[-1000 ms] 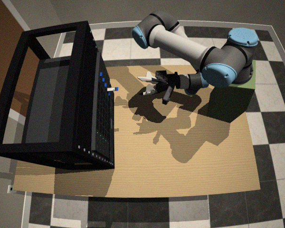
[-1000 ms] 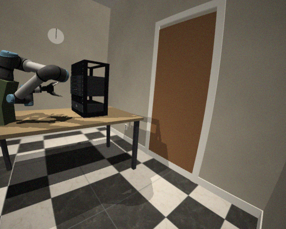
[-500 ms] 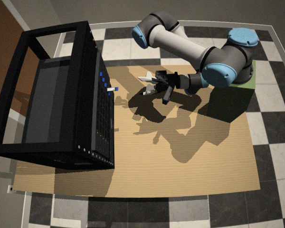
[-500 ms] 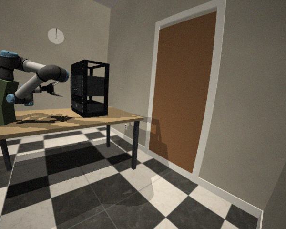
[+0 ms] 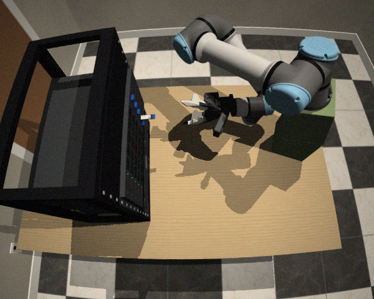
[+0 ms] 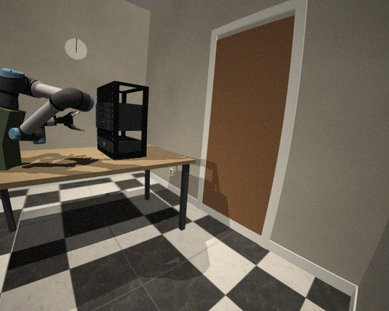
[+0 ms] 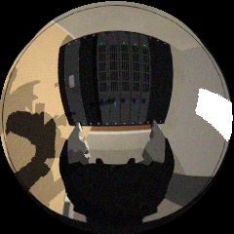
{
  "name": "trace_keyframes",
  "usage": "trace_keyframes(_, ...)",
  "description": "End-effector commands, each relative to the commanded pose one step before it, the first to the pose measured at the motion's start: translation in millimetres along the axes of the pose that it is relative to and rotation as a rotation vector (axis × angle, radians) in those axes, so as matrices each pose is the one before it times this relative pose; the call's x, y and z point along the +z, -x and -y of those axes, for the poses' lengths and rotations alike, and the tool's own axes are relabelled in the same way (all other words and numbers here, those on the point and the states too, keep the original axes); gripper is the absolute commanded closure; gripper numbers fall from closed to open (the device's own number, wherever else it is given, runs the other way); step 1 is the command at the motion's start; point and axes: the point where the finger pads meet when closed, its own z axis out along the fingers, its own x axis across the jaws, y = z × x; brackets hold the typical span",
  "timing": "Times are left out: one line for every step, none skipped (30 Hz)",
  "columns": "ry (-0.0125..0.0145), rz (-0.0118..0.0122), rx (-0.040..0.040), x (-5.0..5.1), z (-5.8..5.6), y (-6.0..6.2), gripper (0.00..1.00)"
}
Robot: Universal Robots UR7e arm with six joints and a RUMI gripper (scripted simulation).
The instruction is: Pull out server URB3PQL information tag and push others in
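From the top view, we have one open-framed black metal rack (image 5: 100, 144) (image 6: 115, 133) (image 7: 163, 78) standing upright at the left of one pale wooden table (image 5: 245, 232) (image 6: 168, 157) (image 7: 44, 54). One grey-and-white jointed arm with blue caps (image 5: 235, 58) (image 6: 40, 116) reaches toward it from one green block-shaped pedestal (image 5: 330, 112) (image 6: 0, 133) on the far right.

We count five slim dark servers (image 7: 113, 65) stacked together, plus one separate lower unit (image 7: 71, 95) bearing a small pale rectangle. Five blue tag ends show toward the far side of the rack's front: four sit close to its face, and one white information tag with a blue end (image 5: 146, 117) (image 7: 114, 103) sticks out, fourth from the top. We can't read its lettering, nor tell whether it is at its stop or which server is URB3PQL.

Our one black two-jaw gripper (image 5: 185, 112) (image 6: 80, 121) (image 7: 116, 121) points left at the rack, its two fingers spread fully wide with nothing between them. Both are apart from the protruding tag, to its right.
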Motion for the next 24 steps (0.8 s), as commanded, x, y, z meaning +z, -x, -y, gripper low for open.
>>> trace_keyframes(-0.00021,-0.00179,-0.00115,0.05,0.11,-0.74,0.00)
trace_keyframes(0.00000,0.00000,0.00000,0.00,0.00,0.00,0.00)
trace_keyframes(-0.00006,-0.00041,-0.00028,-0.01,0.04,-0.13,0.00)
trace_keyframes(-0.00007,-0.00042,-0.00028,-0.01,0.04,-0.14,0.00)
trace_keyframes(-0.00007,-0.00042,-0.00029,-0.01,0.05,-0.14,0.00)
trace_keyframes(-0.00007,-0.00043,-0.00029,-0.01,0.05,-0.14,0.00)
trace_keyframes(-0.00007,-0.00044,-0.00030,-0.01,0.05,-0.14,0.00)
trace_keyframes(-0.00007,-0.00045,-0.00030,-0.01,0.05,-0.15,0.00)
trace_keyframes(-0.00007,-0.00046,-0.00031,-0.01,0.05,-0.15,0.00)
trace_keyframes(-0.00007,-0.00047,-0.00031,-0.01,0.05,-0.15,0.00)
trace_keyframes(-0.00007,-0.00047,-0.00032,-0.01,0.05,-0.16,0.00)
trace_keyframes(-0.00008,-0.00048,-0.00033,-0.01,0.05,-0.16,0.00)
trace_keyframes(-0.00008,-0.00049,-0.00033,-0.01,0.05,-0.16,0.00)
trace_keyframes(-0.00008,-0.00050,-0.00034,-0.01,0.05,-0.16,0.00)
trace_keyframes(-0.00008,-0.00051,-0.00034,-0.01,0.06,-0.17,0.00)
trace_keyframes(-0.00008,-0.00052,-0.00035,-0.01,0.06,-0.17,0.00)
trace_keyframes(-0.00008,-0.00053,-0.00036,-0.01,0.06,-0.17,0.00)
trace_keyframes(0.00000,0.00000,0.00000,0.00,0.00,0.00,0.00)
trace_keyframes(0.00000,0.00000,0.00000,0.00,0.00,0.00,0.00)
trace_keyframes(-0.00009,-0.00054,-0.00036,-0.01,0.06,-0.18,0.00)
trace_keyframes(-0.00009,-0.00055,-0.00037,-0.01,0.06,-0.18,0.00)
trace_keyframes(-0.00009,-0.00056,-0.00037,-0.01,0.06,-0.18,0.00)
trace_keyframes(-0.00009,-0.00057,-0.00038,-0.01,0.06,-0.18,0.00)
trace_keyframes(-0.00009,-0.00058,-0.00039,-0.01,0.06,-0.19,0.00)
